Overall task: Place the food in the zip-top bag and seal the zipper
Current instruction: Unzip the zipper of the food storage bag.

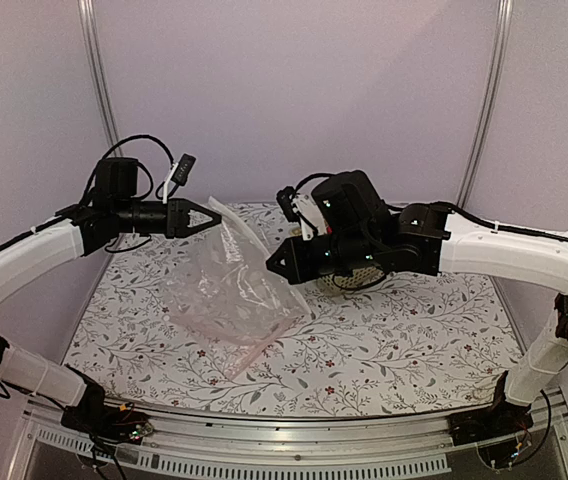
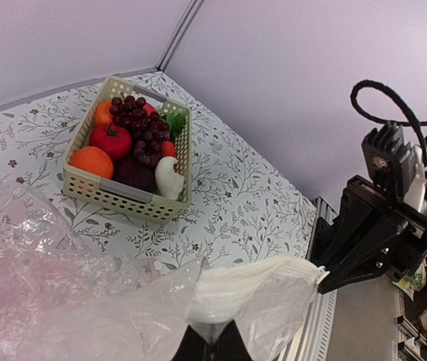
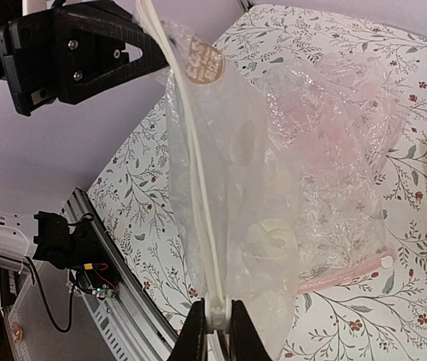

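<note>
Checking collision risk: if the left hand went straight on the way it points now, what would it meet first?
The zip-top bag it is pinching: bunched plastic lies right ahead of the left hand. Beyond that, probably the table, passing between the basket and the right hand; depth is unclear.

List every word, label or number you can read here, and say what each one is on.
On the zip-top bag, a round tan label: white lettering, too blurred and skewed to read.
No other words, numbers or signs are legible in any view.
</note>
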### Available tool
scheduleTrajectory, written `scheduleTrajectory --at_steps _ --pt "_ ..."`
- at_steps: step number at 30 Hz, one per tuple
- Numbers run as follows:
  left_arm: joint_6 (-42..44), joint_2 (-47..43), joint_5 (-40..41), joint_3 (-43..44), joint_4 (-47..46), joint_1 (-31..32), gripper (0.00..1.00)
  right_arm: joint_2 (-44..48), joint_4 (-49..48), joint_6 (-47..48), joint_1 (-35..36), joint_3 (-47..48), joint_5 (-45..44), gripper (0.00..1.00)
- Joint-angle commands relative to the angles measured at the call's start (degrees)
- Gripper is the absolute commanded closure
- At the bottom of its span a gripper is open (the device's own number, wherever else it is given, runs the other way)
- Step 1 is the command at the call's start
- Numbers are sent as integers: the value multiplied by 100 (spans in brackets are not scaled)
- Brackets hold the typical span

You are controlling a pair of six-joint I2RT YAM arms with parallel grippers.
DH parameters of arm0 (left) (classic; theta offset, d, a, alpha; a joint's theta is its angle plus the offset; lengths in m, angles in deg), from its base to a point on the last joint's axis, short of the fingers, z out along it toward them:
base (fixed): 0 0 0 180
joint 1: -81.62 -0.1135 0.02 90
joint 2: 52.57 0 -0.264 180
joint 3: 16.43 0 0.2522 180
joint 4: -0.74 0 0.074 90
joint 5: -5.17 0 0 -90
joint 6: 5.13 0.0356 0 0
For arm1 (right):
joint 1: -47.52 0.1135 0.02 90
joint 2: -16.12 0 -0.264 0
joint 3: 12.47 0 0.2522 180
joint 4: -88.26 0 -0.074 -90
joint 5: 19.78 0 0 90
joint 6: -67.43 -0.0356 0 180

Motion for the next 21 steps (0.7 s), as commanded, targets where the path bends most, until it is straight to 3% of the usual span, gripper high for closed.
scheduleTrajectory --at_steps 1,21 --pt "-62 -170 201 -101 -188 -244 100 13 275 44 0 -110 -5 100" --pt "-96 -443 331 -176 -241 -736 100 22 304 49 -6 -137 -32 100"
